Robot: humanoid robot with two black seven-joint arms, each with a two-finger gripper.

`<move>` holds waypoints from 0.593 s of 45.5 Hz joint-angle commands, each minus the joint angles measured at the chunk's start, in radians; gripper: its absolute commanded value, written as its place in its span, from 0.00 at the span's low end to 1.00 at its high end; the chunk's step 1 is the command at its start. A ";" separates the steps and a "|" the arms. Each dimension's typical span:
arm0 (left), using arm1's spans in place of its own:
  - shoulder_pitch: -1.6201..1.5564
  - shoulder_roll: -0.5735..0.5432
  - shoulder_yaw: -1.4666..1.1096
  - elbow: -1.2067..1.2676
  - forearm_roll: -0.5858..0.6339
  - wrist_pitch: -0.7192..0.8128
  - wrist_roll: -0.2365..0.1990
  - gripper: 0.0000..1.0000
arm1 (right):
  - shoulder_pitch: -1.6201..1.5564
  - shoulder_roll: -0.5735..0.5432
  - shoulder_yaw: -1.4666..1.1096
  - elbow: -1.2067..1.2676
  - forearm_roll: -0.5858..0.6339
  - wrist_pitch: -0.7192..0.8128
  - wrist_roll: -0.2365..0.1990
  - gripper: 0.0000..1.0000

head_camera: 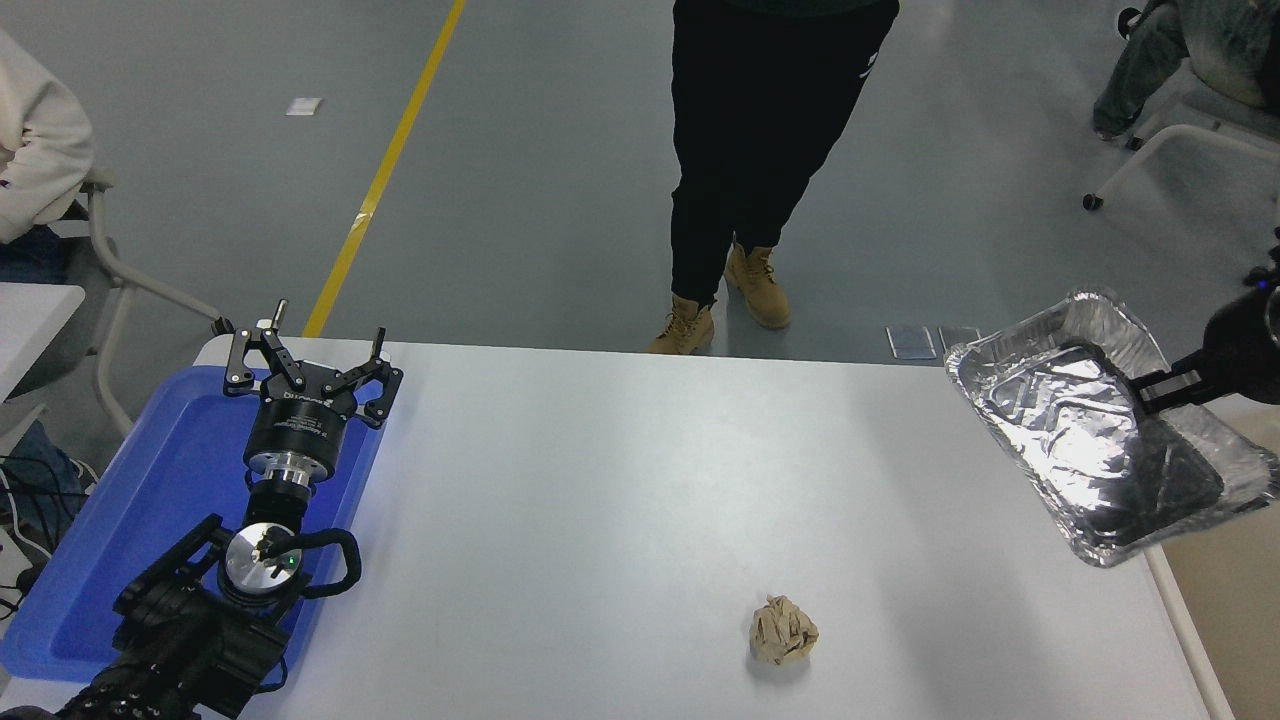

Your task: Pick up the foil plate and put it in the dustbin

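White table (620, 470) on grey floor (540, 150). Right black gripper (1150, 385) clamped on shiny crinkled foil plate (1080, 440), raised. Left black gripper (305, 365) spread open, holding nothing, over flat blue tray (150, 500).

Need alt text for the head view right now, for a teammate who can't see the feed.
The right gripper holds the foil plate by its rim, lifted and tilted above the white table's right edge, beside the dustbin. A crumpled brown paper ball lies on the table; the left gripper sits open over a blue tray. A person stands at the far side.
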 commanded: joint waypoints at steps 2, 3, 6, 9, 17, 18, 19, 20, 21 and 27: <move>0.000 0.000 0.000 0.000 0.001 0.000 0.000 1.00 | 0.093 -0.011 -0.006 0.012 -0.001 0.079 0.000 0.00; 0.000 0.000 0.000 0.000 -0.001 0.000 0.000 1.00 | 0.097 -0.011 -0.005 0.012 -0.001 0.085 0.000 0.00; 0.000 0.000 0.000 0.000 -0.001 0.000 0.000 1.00 | 0.108 -0.011 -0.005 0.012 -0.001 0.105 0.001 0.00; 0.000 0.000 0.000 0.000 0.001 0.000 0.000 1.00 | 0.116 -0.012 -0.005 0.012 -0.001 0.114 0.000 0.00; 0.000 0.000 0.000 0.000 -0.001 0.000 0.000 1.00 | 0.114 -0.038 -0.006 0.008 -0.006 0.117 0.000 0.00; 0.000 0.000 0.000 0.000 -0.001 0.000 0.000 1.00 | 0.114 -0.044 -0.008 0.005 -0.012 0.117 0.000 0.00; 0.000 0.000 0.000 0.000 -0.001 0.000 0.000 1.00 | 0.113 -0.050 -0.006 0.003 -0.023 0.119 0.000 0.00; 0.000 0.000 0.000 0.000 -0.001 0.002 0.000 1.00 | 0.110 -0.057 -0.006 0.000 -0.037 0.119 0.000 0.00; 0.000 0.000 0.000 0.000 -0.001 0.000 0.000 1.00 | 0.104 -0.066 -0.006 -0.001 -0.055 0.117 0.000 0.00; 0.000 0.000 0.000 0.000 -0.001 0.000 0.000 1.00 | 0.068 -0.141 0.006 -0.032 -0.158 0.117 -0.002 0.00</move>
